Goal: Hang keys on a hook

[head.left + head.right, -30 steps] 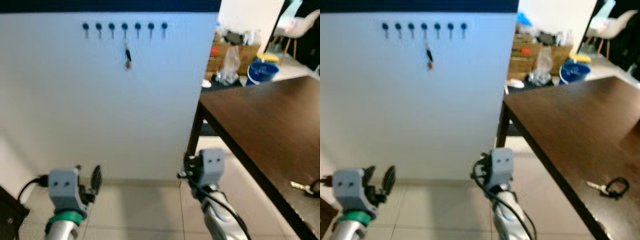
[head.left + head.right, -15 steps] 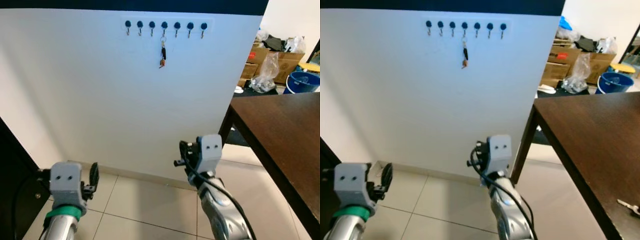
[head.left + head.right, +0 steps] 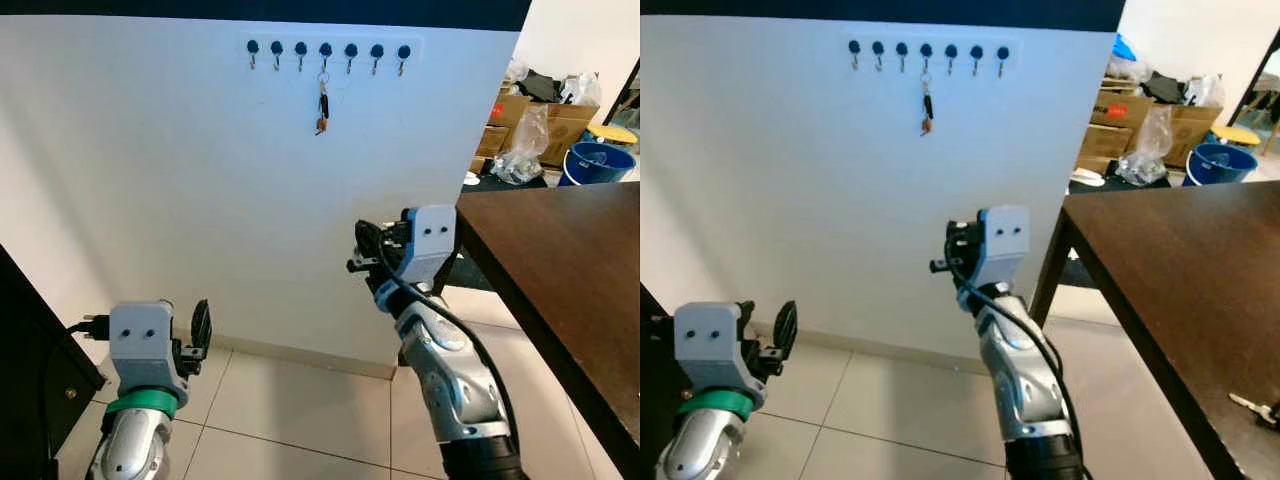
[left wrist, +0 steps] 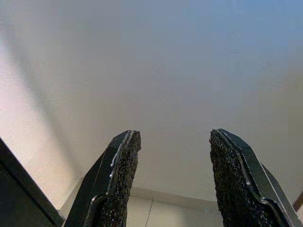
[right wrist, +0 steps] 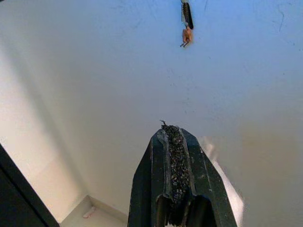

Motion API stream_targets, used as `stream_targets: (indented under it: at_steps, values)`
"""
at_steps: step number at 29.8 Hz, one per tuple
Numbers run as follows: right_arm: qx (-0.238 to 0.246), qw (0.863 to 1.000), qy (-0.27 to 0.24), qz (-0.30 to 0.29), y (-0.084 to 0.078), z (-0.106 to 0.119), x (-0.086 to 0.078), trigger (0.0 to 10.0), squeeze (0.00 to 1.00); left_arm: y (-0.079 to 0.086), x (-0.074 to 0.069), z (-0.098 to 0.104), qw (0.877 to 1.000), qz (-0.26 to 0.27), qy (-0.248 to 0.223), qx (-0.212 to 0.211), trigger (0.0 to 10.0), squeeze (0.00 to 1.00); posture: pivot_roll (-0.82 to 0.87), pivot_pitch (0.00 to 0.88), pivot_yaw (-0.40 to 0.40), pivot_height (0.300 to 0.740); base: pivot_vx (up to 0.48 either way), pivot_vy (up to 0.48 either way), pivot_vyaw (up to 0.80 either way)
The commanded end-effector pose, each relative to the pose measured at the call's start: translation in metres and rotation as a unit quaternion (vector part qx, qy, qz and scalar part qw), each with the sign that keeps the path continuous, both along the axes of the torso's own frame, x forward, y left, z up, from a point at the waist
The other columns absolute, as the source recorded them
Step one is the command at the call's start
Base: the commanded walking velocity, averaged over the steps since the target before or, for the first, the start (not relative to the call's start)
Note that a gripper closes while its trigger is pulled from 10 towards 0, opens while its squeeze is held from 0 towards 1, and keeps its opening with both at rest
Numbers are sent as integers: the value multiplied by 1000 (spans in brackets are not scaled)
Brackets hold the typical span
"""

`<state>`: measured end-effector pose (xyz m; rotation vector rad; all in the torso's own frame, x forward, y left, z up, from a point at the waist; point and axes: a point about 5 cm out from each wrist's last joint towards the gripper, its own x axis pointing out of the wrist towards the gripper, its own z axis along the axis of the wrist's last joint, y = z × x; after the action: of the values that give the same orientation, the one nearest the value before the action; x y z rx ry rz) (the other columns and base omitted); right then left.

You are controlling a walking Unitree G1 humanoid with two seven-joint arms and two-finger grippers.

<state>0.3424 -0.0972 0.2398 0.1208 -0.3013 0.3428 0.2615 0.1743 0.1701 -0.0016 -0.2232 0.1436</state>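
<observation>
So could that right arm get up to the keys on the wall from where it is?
Probably yes. The right claw is raised, shut and empty, with bare wall between it and the keys hanging well above.

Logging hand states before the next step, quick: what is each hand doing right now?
Left hand: open, holding nothing.
Right hand: closed, with nothing visible between its fingers.

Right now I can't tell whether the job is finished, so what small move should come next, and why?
Probably move the right hand toward the keys on the table to pick them up. Another set already hangs from the middle hook, but these still need hanging, and that hand is shut on nothing, held away from the wall.
</observation>
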Motion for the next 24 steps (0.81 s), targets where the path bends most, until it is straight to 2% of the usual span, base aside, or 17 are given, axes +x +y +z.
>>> stream_targets:
  at_steps: [1, 4, 6, 11, 18, 24]
  values:
    - [0, 1000, 1, 8, 2, 1, 0, 10000, 0, 2, -2, 3, 1000, 7, -4, -2, 10000, 0, -157, 112, 86, 740, 259, 0, 0]
    - [-3, 1000, -10, 13, 2, 6, 0, 10000, 0, 5, 0, 8, 1000, 12, -12, -1, 10000, 0, -156, 102, 86, 740, 273, 0, 0]
    - [2, 999, -30, 16, 2, 15, 2, 10000, 0, 9, 2, 7, 1000, 19, -15, 0, 10000, 0, -174, 56, 88, 740, 306, 0, 0]
    - [10, 999, -42, 17, 3, 25, 6, 10000, 0, 8, 8, 14, 999, 23, -29, -3, 10000, 0, -192, 5, 90, 740, 313, 0, 0]
    - [6, 999, -41, 28, 8, 22, 9, 10000, 0, 9, 17, 17, 999, 30, -32, -3, 10000, 0, -193, 0, 95, 740, 313, 0, 0]
    - [-7, 998, -38, 51, 13, 18, 6, 10000, 0, 15, 14, 13, 999, 39, -19, 2, 10000, 0, -193, 0, 99, 740, 316, 0, 0]
